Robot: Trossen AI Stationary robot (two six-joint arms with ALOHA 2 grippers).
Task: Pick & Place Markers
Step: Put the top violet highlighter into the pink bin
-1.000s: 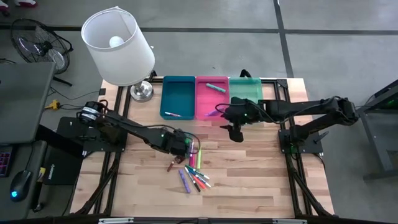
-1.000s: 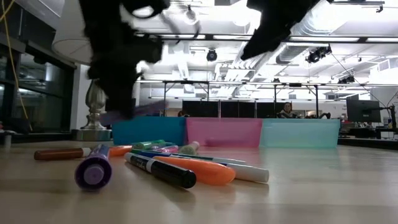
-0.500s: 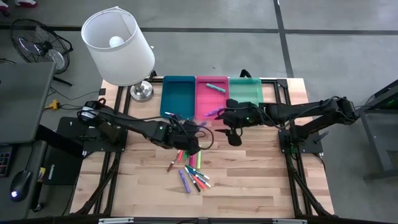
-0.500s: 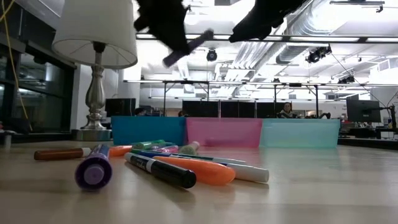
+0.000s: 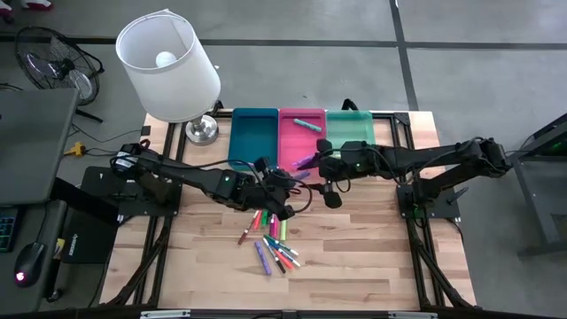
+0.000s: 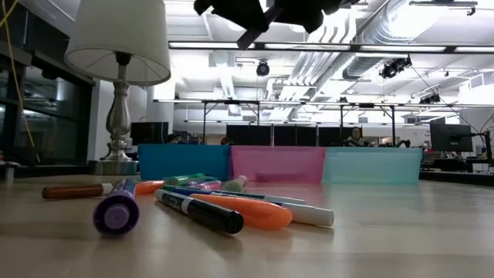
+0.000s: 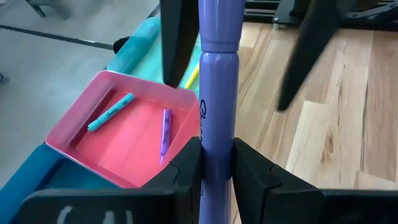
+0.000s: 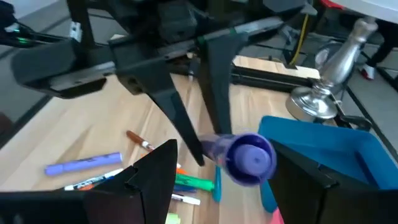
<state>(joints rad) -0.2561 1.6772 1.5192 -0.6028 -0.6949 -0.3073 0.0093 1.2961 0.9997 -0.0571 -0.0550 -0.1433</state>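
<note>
My left gripper (image 5: 285, 177) (image 7: 217, 158) is shut on a purple marker (image 7: 219, 74), high above the table in front of the pink tray (image 5: 301, 135). The marker's free end (image 8: 247, 158) sticks out between the open fingers of my right gripper (image 5: 321, 170) (image 8: 224, 158), which faces it from the right. Whether those fingers touch the marker does not show. In the low view the marker (image 6: 253, 35) hangs slanted near the top. Several more markers (image 5: 271, 237) (image 6: 201, 205) lie in a heap on the table. The pink tray holds a teal marker (image 7: 111, 112) and a purple one (image 7: 165, 130). My left gripper pinches the purple marker's barrel (image 7: 217, 177) between its two fingers. The marker lies along the fingers and reaches well past their tips toward my right gripper. It comes roughly level from the table's left. The marker is lifted clear of the table.
A blue tray (image 5: 253, 135), the pink tray and a green tray (image 5: 350, 129) stand side by side at the table's far edge. A lamp (image 5: 168, 64) stands at the far left corner on its base (image 5: 202, 130). Bare wood lies on the near and right parts (image 5: 372, 248).
My left gripper has risen from the heap with the purple marker and carried it toward the table's right and far side, up to my right gripper. The marker is lifted clear and has gone out of the low view's middle. My right gripper has shifted slightly left toward it.
</note>
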